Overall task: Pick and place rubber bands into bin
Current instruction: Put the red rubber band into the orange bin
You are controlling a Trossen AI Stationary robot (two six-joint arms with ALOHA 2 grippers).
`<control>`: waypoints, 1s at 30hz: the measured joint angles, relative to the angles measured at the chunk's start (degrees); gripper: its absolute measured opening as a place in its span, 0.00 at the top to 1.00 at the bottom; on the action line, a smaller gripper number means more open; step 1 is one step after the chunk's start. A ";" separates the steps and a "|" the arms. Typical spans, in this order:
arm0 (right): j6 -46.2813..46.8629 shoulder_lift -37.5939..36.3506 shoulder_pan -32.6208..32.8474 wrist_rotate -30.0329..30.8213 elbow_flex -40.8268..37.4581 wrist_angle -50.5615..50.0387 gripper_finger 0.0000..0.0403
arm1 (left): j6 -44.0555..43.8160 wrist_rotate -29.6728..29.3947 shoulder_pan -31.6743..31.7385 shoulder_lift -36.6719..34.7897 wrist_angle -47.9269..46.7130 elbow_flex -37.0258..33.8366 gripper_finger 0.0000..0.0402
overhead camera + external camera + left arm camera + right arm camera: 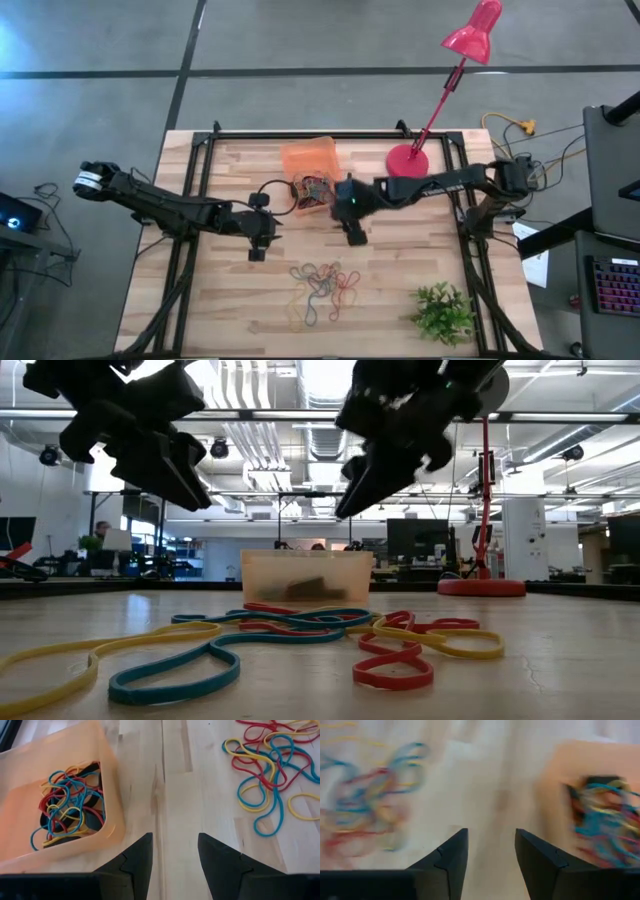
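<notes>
Wooden table | one bin | two grippers, left gripper, right gripper, both parted, empty

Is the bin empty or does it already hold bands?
Partly filled: the bin holds a tangle of red, blue and yellow bands; more rubber bands lie on the table.

orange bin w/ some rubber bands inside; rest loose on table nearby.
</notes>
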 joint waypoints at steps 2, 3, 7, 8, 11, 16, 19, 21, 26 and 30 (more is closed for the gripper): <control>1.75 -0.71 3.25 -0.06 -0.06 -1.64 0.64 | 0.00 -0.13 0.00 0.00 -0.02 0.00 0.65; 2.67 -0.95 4.97 -0.12 -0.29 -2.16 0.65 | -0.02 -0.22 0.00 0.00 0.02 0.00 0.65; 6.58 -1.00 11.63 -0.07 -1.32 -2.52 0.67 | -0.02 -0.70 0.00 0.00 0.03 0.00 0.65; 7.43 -0.60 13.09 -0.07 -1.45 -2.48 0.68 | -0.02 -0.87 0.00 0.00 0.05 0.00 0.65; 9.95 0.66 17.00 0.35 -1.72 -2.32 0.69 | -0.02 -0.96 0.00 0.00 0.28 0.00 0.65; 12.16 3.22 20.66 0.60 -1.78 1.35 0.71 | -0.02 -0.96 0.00 0.00 0.92 0.00 0.65; 12.99 5.45 21.50 0.65 -1.86 1.87 0.73 | -0.02 -0.96 0.00 0.00 1.03 0.00 0.65; 13.69 7.18 21.61 0.66 -1.89 1.94 0.74 | -0.18 -0.96 0.00 0.00 1.12 0.00 0.65; 14.87 9.51 21.54 0.67 -2.19 1.56 0.76 | -0.35 -0.94 0.00 0.00 1.47 -0.01 0.65; 14.82 9.29 21.41 0.87 -2.17 2.07 0.78 | -0.34 -0.94 0.00 0.00 1.71 -0.02 0.65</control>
